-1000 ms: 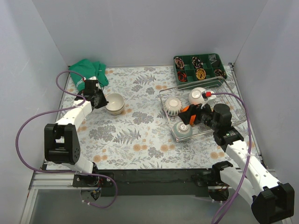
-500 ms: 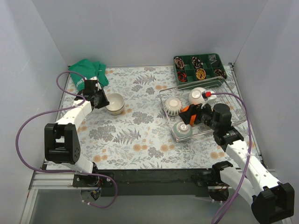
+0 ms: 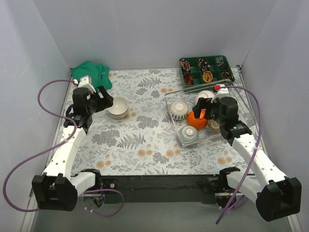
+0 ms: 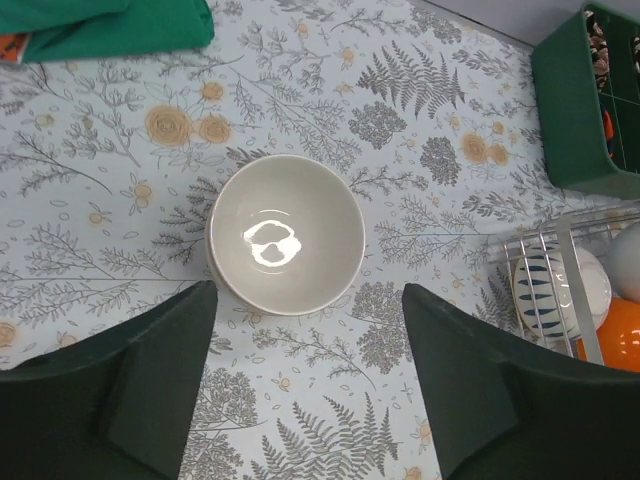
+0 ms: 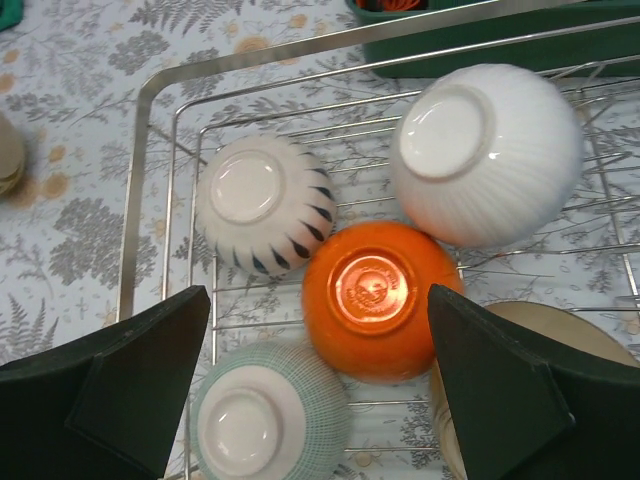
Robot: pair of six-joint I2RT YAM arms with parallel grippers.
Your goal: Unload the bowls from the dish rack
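Note:
The wire dish rack (image 3: 241, 107) sits at the right and holds several upturned bowls: a white one with dark marks (image 5: 263, 205), a white ribbed one (image 5: 487, 150), an orange one (image 5: 380, 300), a pale green one (image 5: 268, 415) and a beige one (image 5: 540, 340). My right gripper (image 5: 318, 292) hovers open above the orange bowl (image 3: 197, 119), touching nothing. At the left, a cream bowl (image 4: 287, 232) rests upright on a stack (image 3: 118, 107) on the table. My left gripper (image 4: 305, 300) is open just short of it, with nothing between its fingers.
A green compartment tray (image 3: 206, 69) stands behind the rack. A green cloth (image 3: 91, 75) lies at the back left corner. Grey walls enclose the floral table (image 3: 145, 140) on three sides.
My left gripper has opened, let go of the cream bowl on the stack and pulled back and up. My right gripper has moved level over the rack to above the orange bowl.

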